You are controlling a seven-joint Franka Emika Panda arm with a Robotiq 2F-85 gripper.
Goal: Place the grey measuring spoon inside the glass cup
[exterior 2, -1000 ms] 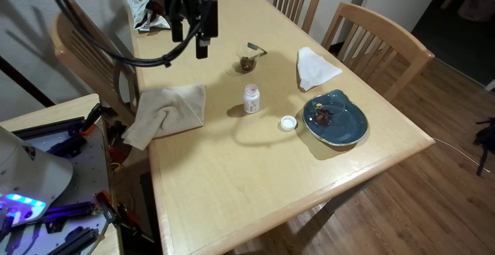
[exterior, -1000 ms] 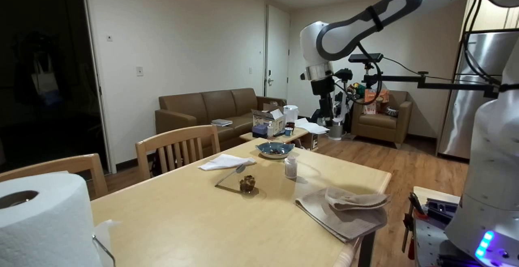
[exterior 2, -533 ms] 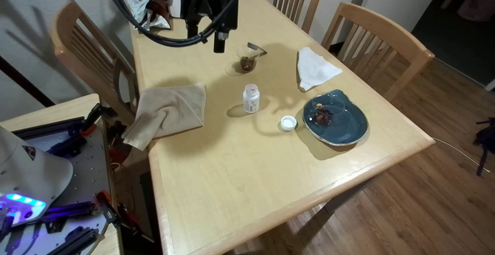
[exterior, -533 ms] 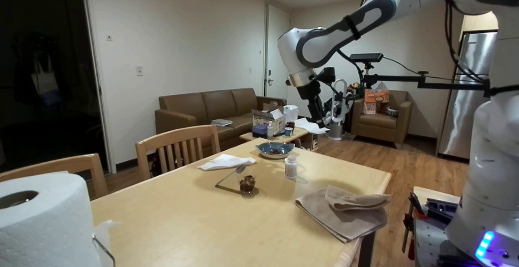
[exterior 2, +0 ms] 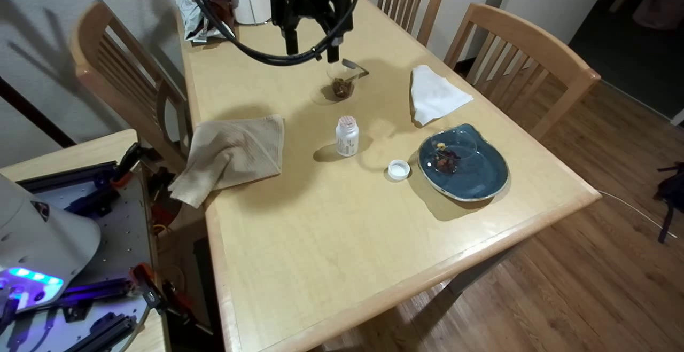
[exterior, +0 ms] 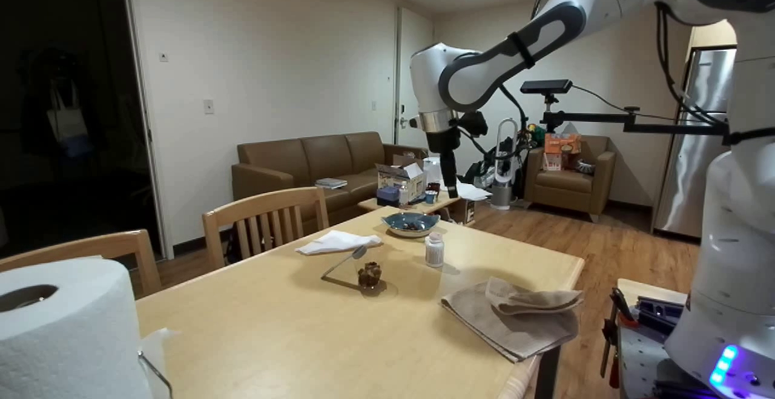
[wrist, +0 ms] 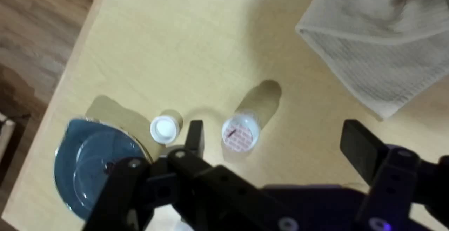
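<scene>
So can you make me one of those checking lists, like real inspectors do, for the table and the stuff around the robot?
Surface: pale wooden table, partly in shadow.
Grey measuring spoon: tilted beside the glass cup, one end on the table, not inside; whether it touches the cup, I can't tell.
Glass cup: upright, brown contents in it.
Clutter: upright white bottle, white cap, blue dish holding a see-through vessel and dark red bits, white napkin, rumpled tan cloth, snack bag, paper towel roll.
Gripper: open above the table; held in it, nothing seen.
Cables: black cables loop in front of the gripper in an exterior view.
Surroundings: wooden chairs, brown sofa, silver fridge.
</scene>
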